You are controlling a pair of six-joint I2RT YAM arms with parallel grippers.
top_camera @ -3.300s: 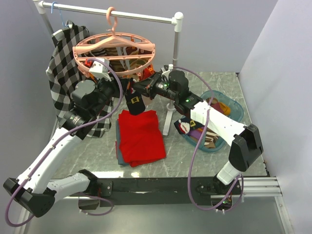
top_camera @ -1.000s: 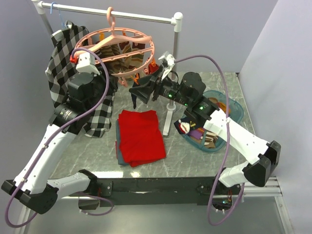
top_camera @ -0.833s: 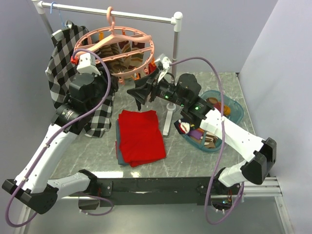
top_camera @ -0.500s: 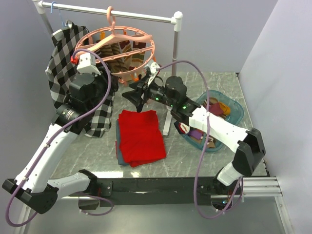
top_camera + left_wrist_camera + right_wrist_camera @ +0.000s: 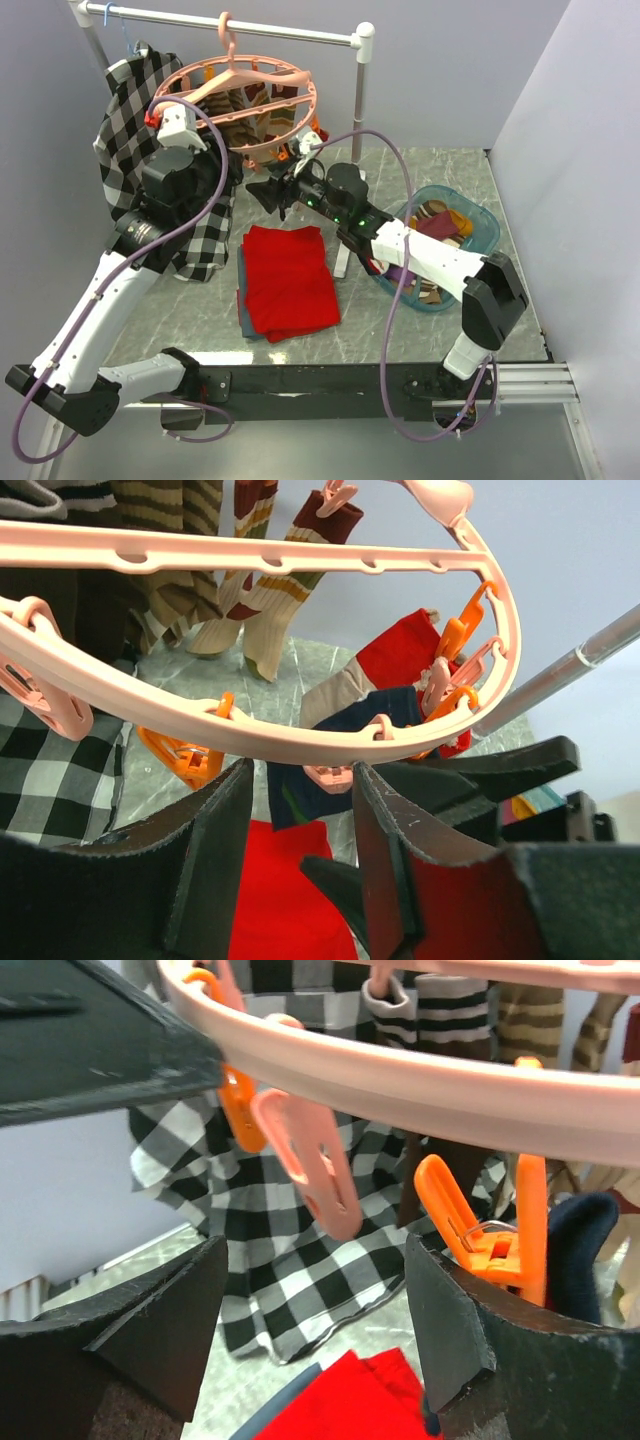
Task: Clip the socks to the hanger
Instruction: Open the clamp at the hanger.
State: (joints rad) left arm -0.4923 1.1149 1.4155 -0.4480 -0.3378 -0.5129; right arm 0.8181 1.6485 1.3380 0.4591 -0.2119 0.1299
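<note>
The pink hanger (image 5: 240,95) hangs from the rail with several striped socks (image 5: 270,610) clipped to its far side. At the near rim an orange clip (image 5: 330,775) holds a navy sock (image 5: 288,795), with a red sock (image 5: 400,655) clipped further along. My left gripper (image 5: 300,770) is open just under the ring (image 5: 250,555), its fingers on either side of an empty pink clip. My right gripper (image 5: 315,1250) is open and empty below the rim (image 5: 450,1080). A loose pink clip (image 5: 310,1170) dangles above its gap, and an orange clip (image 5: 480,1230) and the navy sock (image 5: 585,1240) sit by its right finger. In the top view both grippers (image 5: 232,168) (image 5: 265,192) meet under the hanger's front.
A checked shirt (image 5: 130,130) hangs at the left of the white rail (image 5: 220,25). A folded red cloth (image 5: 290,280) lies on the table. A blue tray (image 5: 488,228) at the right holds more socks. The stand's white post (image 5: 345,245) rises beside the cloth.
My right arm has turned its gripper under the hanger's front rim, and its jaws stand wider. The left arm has hardly moved.
</note>
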